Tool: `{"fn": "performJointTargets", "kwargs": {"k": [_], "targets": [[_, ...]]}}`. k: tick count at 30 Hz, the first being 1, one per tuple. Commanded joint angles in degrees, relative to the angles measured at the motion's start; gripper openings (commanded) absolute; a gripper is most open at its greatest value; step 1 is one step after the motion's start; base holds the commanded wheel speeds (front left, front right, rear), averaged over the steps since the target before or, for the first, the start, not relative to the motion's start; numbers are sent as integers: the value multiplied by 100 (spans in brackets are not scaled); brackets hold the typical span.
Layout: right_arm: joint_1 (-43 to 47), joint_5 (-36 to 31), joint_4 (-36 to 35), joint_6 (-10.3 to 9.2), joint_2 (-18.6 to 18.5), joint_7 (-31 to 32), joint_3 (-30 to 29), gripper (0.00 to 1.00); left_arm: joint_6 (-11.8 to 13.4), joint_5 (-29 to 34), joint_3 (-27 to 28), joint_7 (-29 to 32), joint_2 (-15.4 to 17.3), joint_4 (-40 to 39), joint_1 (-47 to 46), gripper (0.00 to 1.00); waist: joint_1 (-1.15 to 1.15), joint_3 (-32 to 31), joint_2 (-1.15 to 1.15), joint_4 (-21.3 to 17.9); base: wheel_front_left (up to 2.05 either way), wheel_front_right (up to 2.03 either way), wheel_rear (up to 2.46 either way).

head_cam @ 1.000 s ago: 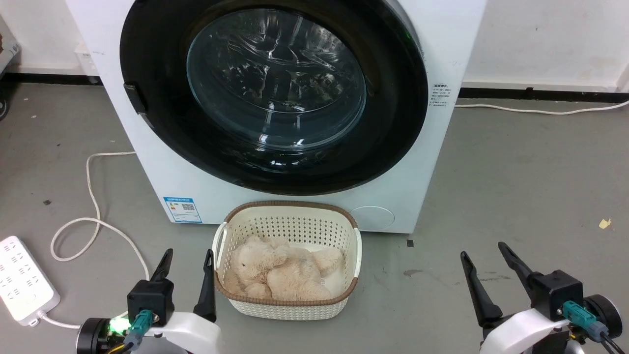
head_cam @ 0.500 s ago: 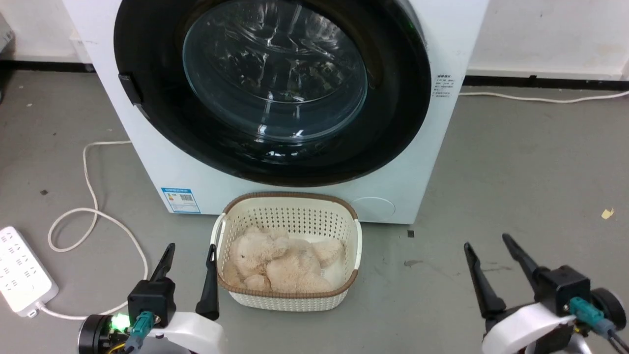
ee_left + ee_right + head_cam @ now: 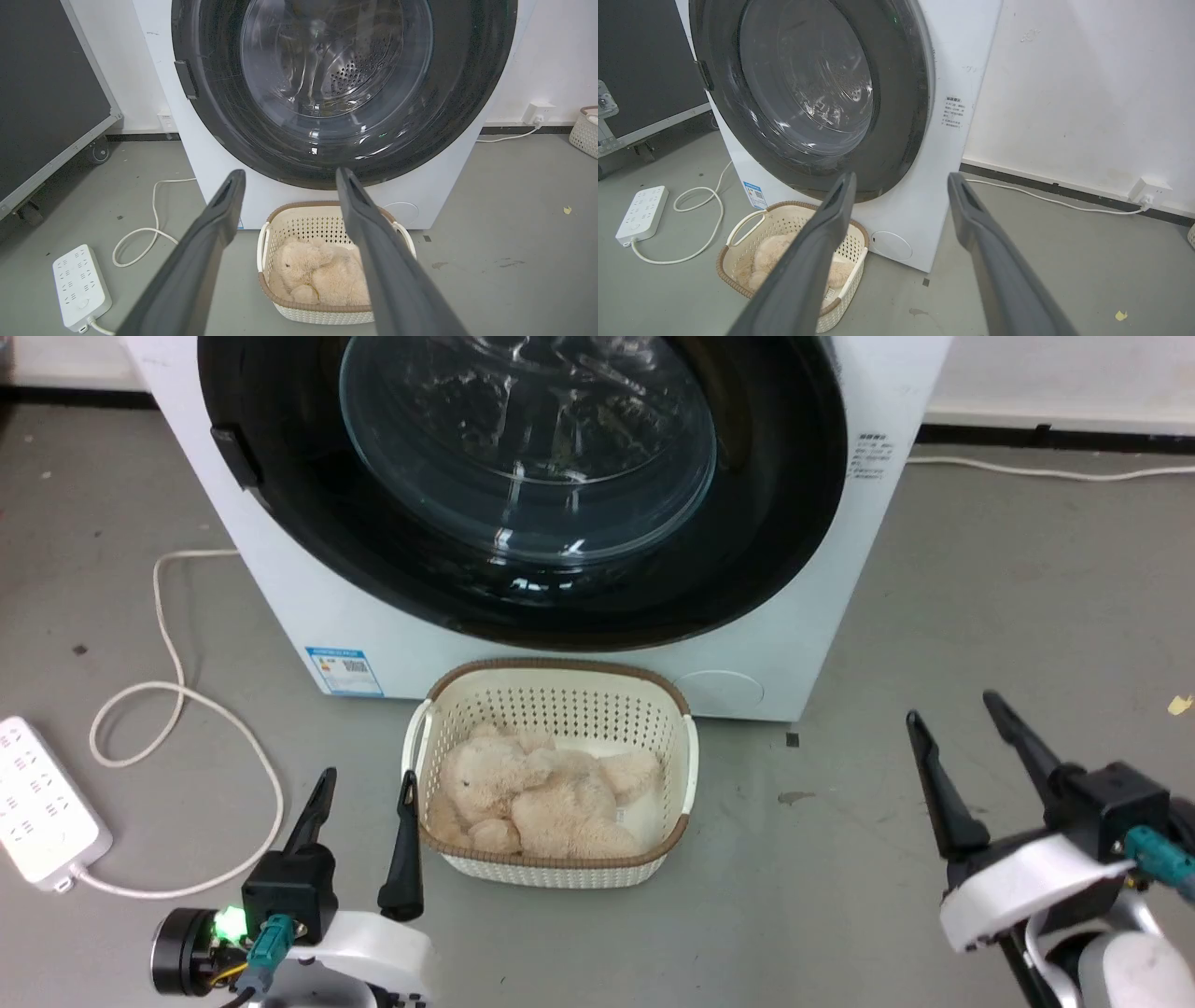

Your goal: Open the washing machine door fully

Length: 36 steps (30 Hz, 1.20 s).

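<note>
The white washing machine (image 3: pixel 299 607) stands ahead of me. Its round glossy black door (image 3: pixel 775 523) with the bulging glass centre lies against the front. A small black block (image 3: pixel 231 453) sits on the door's left edge. My left gripper (image 3: pixel 367 775) is open and empty, low on the floor side, just left of the basket. My right gripper (image 3: pixel 952 707) is also open and empty, off the machine's right front corner. The left wrist view looks between open fingers (image 3: pixel 289 173) at the door (image 3: pixel 219 107). In the right wrist view the open fingers (image 3: pixel 902 176) point at the door's lower right (image 3: pixel 896 121).
A cream perforated basket (image 3: pixel 551 665) holding a beige plush toy (image 3: pixel 532 793) sits on the floor against the machine's front. A white power strip (image 3: pixel 37 798) and looped cable (image 3: pixel 168 700) lie at left. A black wheeled case (image 3: pixel 46 93) stands left of the machine.
The head camera has shifted, so machine and basket sit higher in the picture. The right gripper has moved forward toward the machine. Both grippers stay open.
</note>
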Motion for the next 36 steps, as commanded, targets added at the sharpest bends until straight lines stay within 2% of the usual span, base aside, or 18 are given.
{"fn": "performJointTargets", "kwargs": {"k": [1,15,16,17,18,27,36], "targets": [[-151,45,-18,-2,-64,2,9,100,38,-30,-19,-68,0,-35,-96,100,-1,34,0,16,0,0,0],[-1083,469,183,-2,-256,150,-44,100,108,-59,-95,-235,0,-145,-215,100,-1,296,0,127,0,0,0],[-1154,540,213,-2,-242,181,-73,94,114,-60,-100,-247,0,-158,-224,100,-1,328,0,133,0,0,0],[-1226,604,243,-2,-231,218,-100,52,120,-61,-104,-259,0,-171,-233,100,-1,364,0,140,0,0,0],[-1300,671,279,-2,-219,268,-119,0,127,-63,-108,-271,0,-184,-243,100,-1,402,0,145,0,0,0],[-2139,1280,737,-3,19,710,-429,0,177,-105,-154,-379,0,-270,-376,100,-1,706,0,217,0,0,0],[-3186,1736,1500,-3,124,1314,-1207,0,257,-146,-224,-486,0,-333,-499,100,-1,971,0,363,0,0,0]]}}
